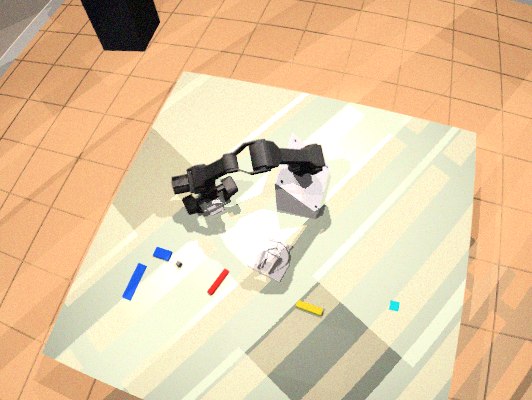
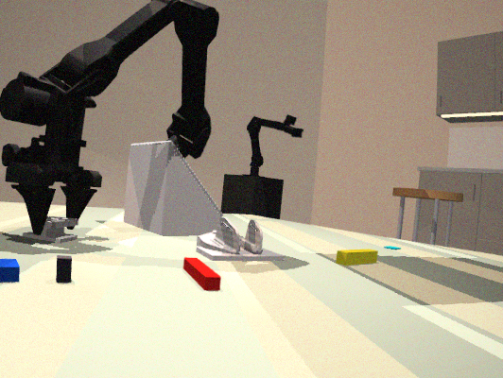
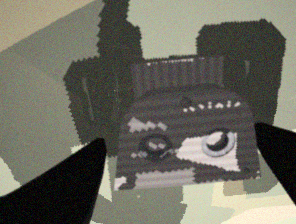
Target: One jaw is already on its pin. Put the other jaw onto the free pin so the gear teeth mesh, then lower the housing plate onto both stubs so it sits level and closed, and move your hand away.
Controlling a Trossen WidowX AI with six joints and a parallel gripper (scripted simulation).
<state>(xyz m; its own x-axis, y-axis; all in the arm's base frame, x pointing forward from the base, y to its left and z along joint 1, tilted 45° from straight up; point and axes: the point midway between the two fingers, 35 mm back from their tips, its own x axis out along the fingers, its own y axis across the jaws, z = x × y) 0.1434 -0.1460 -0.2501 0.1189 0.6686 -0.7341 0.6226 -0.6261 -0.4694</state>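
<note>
Gripper released, astride cover, left of exterior frame; cover unfitted, closing left to do (gear mesh: cannot tell).

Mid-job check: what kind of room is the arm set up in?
Probably a kitchen or a kitchen-like lab: grey cabinets hang on the wall, a counter runs below them, and a wooden-topped stool stands nearby. The tiled floor fits that too.
</note>
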